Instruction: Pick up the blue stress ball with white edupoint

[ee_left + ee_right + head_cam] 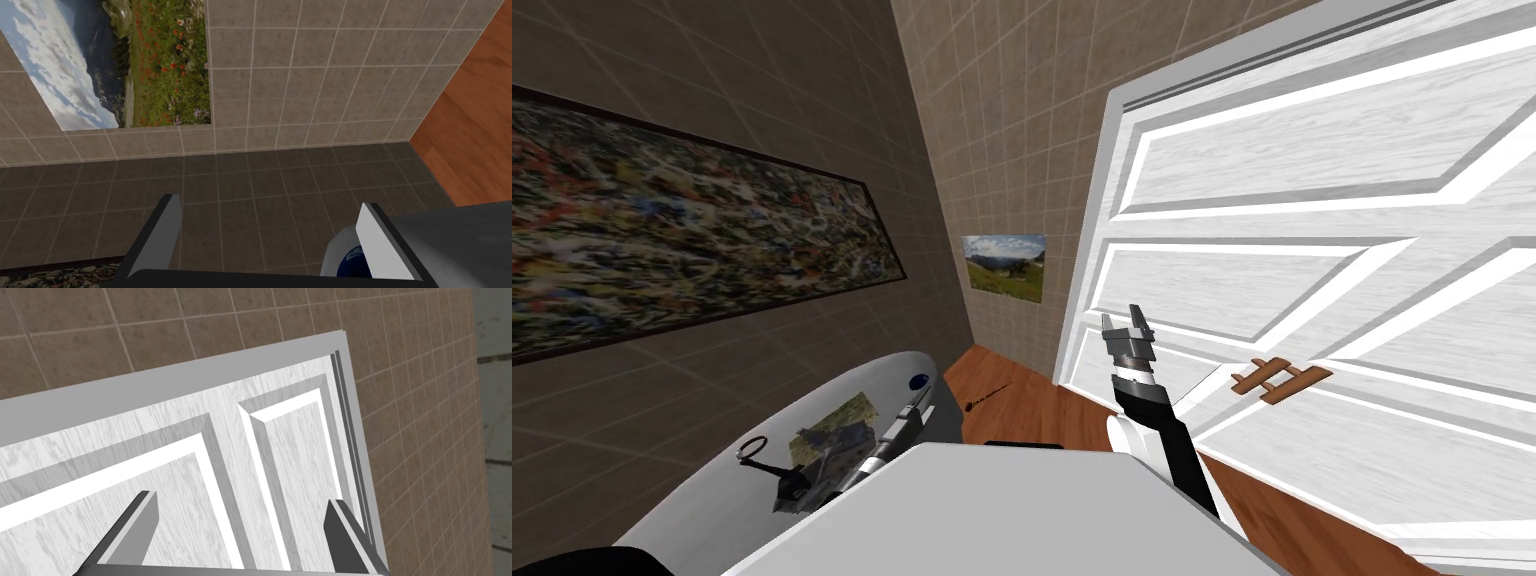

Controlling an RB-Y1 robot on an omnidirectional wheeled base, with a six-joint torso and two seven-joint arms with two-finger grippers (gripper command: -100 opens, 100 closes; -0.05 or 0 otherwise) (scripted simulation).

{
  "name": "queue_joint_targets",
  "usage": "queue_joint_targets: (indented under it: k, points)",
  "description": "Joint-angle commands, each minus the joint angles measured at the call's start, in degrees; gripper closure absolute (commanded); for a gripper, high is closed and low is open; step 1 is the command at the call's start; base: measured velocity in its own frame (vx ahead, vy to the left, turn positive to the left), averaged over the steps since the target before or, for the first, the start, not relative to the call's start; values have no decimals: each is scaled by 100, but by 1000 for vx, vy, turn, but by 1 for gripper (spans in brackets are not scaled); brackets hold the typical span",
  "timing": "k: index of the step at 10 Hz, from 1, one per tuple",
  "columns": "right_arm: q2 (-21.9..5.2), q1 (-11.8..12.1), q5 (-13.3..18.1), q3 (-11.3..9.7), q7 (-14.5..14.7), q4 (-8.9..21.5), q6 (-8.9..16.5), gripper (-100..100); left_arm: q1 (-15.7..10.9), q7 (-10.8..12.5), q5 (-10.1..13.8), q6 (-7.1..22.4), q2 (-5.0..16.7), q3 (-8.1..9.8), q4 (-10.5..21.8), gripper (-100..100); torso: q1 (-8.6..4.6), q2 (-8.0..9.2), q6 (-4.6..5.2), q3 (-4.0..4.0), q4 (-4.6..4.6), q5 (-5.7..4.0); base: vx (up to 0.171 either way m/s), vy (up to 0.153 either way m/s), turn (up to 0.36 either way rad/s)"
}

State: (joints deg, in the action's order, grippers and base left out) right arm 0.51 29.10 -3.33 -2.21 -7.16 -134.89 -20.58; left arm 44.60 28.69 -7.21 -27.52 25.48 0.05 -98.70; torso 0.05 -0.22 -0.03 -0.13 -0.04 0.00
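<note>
The blue stress ball (919, 381), dark blue with a small white mark, is seen at the far end of a pale grey tub (702, 480), close to the corner where the tiled walls meet. It is judged to rest against the rounded rim there, which would stop it rolling.

In the left wrist view it is found inside the gap of the left gripper (270, 202). It sits just beside one finger, on the tub's side, and is partly hidden behind it. The fingers are spread wide with nothing held between them, a spread presumably set so the ball can be enclosed. A sideways shift toward the tub is judged necessary before any closing.

The right gripper (1122, 318) is held raised before a white panelled door (1272, 280), also wide and empty. It is probably parked there, clear of the working arm.
</note>
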Motion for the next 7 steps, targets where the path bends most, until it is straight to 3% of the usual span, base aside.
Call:
queue_joint_targets:
  k: [1,2,5,7]
  points:
    - [0,0,0,0,0,0,0,0,59,237,-23,61,204,26,205,-100,0,0,0,0,0,0,57,8,-127]
    - [0,-1,0,0,0,0,0,0,129,388,-56,62,339,34,368,-100,1,3,3,2,1,0,88,15,-182]
    - [0,0,0,0,0,0,0,0,196,534,-88,65,471,42,617,-100,4,2,1,2,1,1,58,19,-71]
    - [0,0,0,0,0,0,0,0,318,809,-152,81,728,57,974,-100,7,1,1,1,1,1,88,31,-141]
